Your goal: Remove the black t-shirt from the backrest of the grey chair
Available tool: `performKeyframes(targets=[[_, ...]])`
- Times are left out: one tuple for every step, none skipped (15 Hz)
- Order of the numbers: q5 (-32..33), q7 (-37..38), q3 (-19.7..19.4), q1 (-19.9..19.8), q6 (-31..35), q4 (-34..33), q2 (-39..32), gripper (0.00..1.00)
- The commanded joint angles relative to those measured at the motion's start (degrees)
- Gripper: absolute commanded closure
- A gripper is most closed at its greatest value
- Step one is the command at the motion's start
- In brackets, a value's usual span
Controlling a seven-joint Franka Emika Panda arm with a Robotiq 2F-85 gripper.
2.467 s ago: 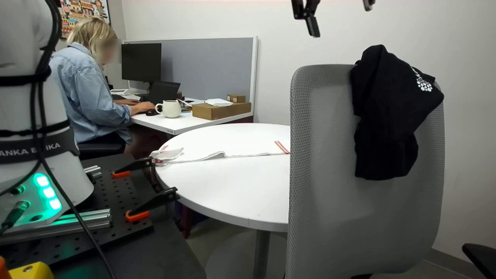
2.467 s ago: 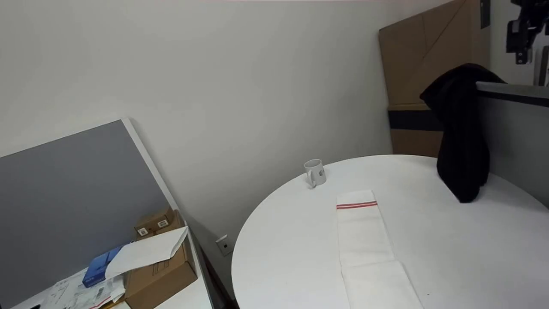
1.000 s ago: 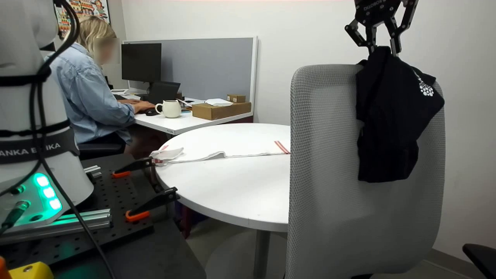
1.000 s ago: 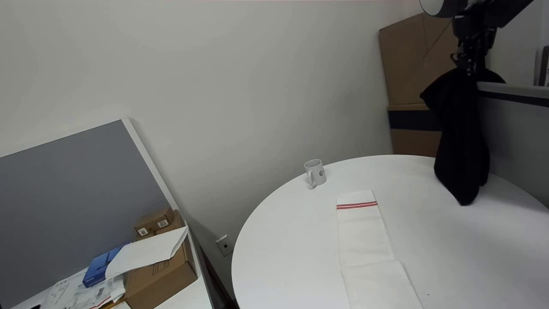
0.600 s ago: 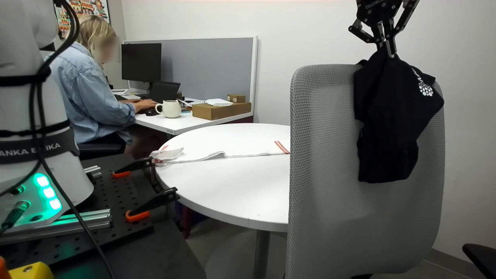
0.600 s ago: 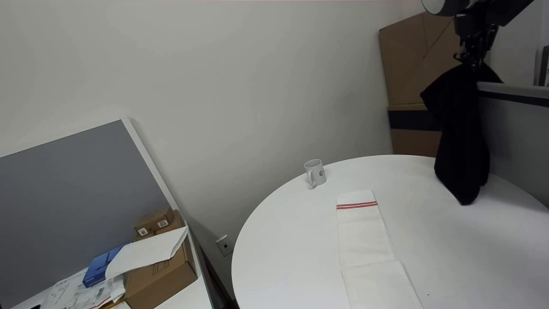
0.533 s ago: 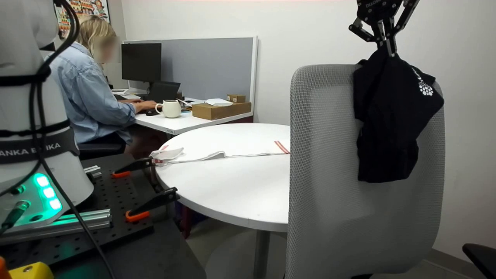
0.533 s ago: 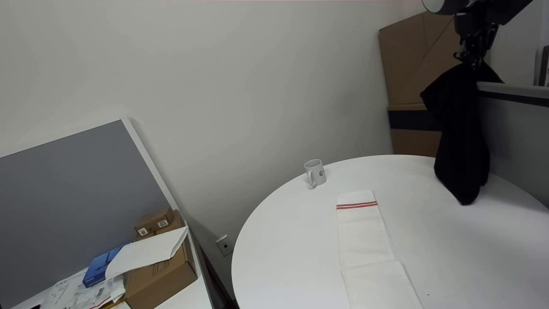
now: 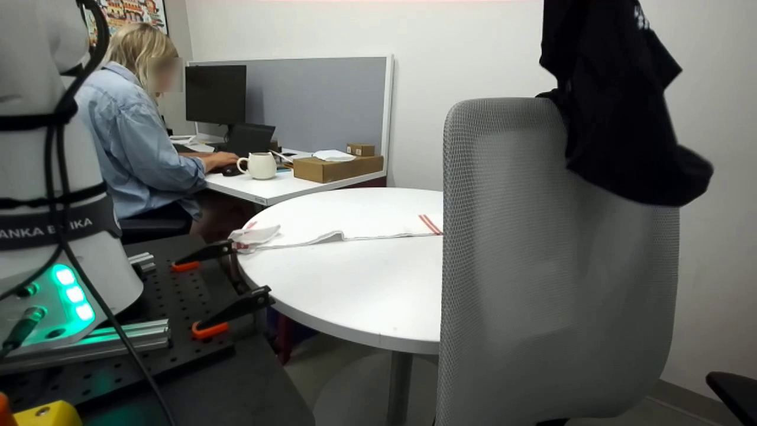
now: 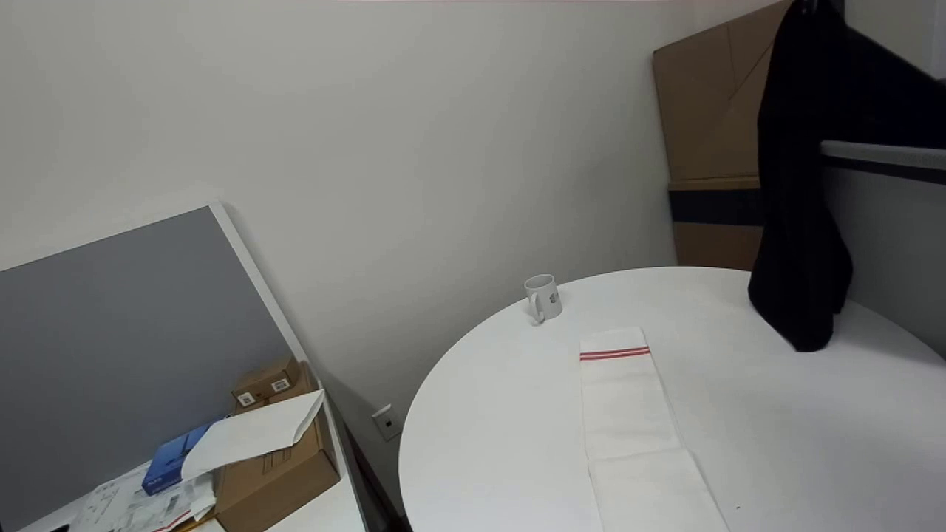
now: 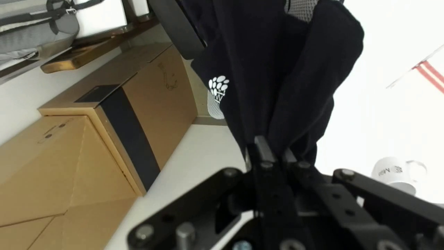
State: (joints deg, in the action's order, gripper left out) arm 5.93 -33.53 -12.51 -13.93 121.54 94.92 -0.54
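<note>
Has the black t-shirt (image 9: 618,109) pinched in the claw (image 11: 276,153), hanging lengthwise below it on both sides of the backrest (image 9: 559,260), so probably must pull straight up until fully clear.

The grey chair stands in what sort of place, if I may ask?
Most likely an office: in an exterior view, a person sits at a desk with a monitor, and a grey partition stands behind it.

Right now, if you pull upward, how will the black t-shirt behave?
The black t-shirt should be floppy: it hangs in folds from the gripper. It may drag across the backrest, since cloth hangs on both sides.
</note>
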Motion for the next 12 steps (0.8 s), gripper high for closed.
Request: performKeyframes(targets=[[-3.1, -4.2, 0.2, 0.9, -10.7, -11.2, 0.9, 0.99], [-3.1, -4.4, 0.3, 1.3, -12.8, -13.9, 0.8, 0.99], [-3.0, -4.7, 0.4, 1.7, -15.1, -16.8, 0.4, 0.99], [-2.9, -4.8, 0.6, 2.1, -16.8, -19.2, 0.1, 0.99], [-2.7, -4.7, 0.8, 2.4, -18.1, -21.3, -0.3, 0.99], [-2.6, -4.7, 1.1, 2.7, -19.6, -23.6, -0.9, 0.99], [-2.7, -4.8, 1.3, 3.0, -20.9, -25.8, -1.5, 0.99], [-2.8, -4.9, 1.5, 3.2, -22.2, -27.6, -2.0, 0.99], [-3.1, -5.2, 1.8, 3.4, -23.5, -29.5, -2.4, 0.99], [-3.2, -5.3, 2.1, 3.6, -24.9, -31.7, -2.9, 0.99], [-3.2, -5.3, 2.5, 3.8, -26.4, -33.9, -3.6, 0.99], [-2.8, -5.0, 2.9, 4.0, -27.8, -36.3, -4.2, 0.99]])
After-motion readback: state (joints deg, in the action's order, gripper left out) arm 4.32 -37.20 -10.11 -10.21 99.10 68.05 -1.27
